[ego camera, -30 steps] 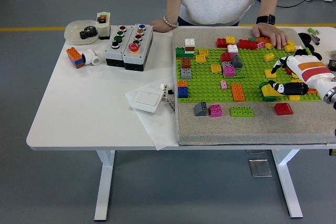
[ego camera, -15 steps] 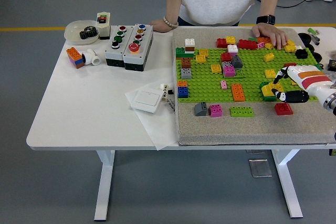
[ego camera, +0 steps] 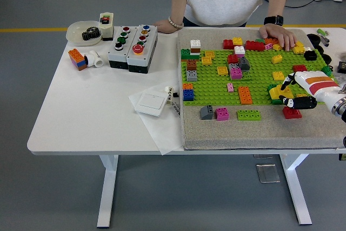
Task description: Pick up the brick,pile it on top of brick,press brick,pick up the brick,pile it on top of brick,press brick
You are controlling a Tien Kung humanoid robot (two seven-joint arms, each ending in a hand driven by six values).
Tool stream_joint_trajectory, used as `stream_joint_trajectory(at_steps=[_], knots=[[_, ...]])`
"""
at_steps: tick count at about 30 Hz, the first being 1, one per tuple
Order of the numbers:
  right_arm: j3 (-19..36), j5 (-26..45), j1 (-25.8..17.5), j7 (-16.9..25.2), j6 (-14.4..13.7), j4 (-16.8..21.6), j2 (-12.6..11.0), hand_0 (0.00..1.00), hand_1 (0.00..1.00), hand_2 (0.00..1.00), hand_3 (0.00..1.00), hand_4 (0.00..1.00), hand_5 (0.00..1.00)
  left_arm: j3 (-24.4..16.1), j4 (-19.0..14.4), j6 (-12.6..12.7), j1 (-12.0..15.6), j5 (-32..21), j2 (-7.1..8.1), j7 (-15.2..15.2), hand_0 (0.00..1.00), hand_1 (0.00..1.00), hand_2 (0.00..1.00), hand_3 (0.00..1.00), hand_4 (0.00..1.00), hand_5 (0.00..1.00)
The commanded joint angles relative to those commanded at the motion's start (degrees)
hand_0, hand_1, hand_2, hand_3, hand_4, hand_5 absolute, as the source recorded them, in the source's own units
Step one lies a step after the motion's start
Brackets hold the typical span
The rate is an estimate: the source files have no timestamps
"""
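1. The robot's white-and-black right hand (ego camera: 303, 91) hovers open over a yellow plastic brick (ego camera: 277, 93).
2. The brick sits near the front edge of the green studded baseplate (ego camera: 254, 74), just above a loose red brick (ego camera: 292, 113).
3. A person's hand (ego camera: 278, 36) rests at the far edge.

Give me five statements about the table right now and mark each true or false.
1. The robot's right hand is over the right end of the green baseplate. True.
2. A red brick lies on the grey mat just below that hand. True.
3. The person's hand rests at the mat's near edge. False: it rests at the far edge, among the loose bricks.
4. The button box sits on the green baseplate. False: it stands on the white table, left of the mat.
5. A bowl holding a dark gear stands at the table's far left. True.
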Motion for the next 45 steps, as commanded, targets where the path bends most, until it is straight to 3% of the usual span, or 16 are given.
stream_joint_trajectory(at_steps=[45], knots=[[-1.78,-0.24,0.13,0.11,1.07,-0.33,0.79,0.656,0.631,0.647,0.592,0.71,0.324,-0.33,-0.06,-0.06,0.11,0.78,0.05,0.28,0.785,0.798,0.816,0.645,0.661,0.653]])
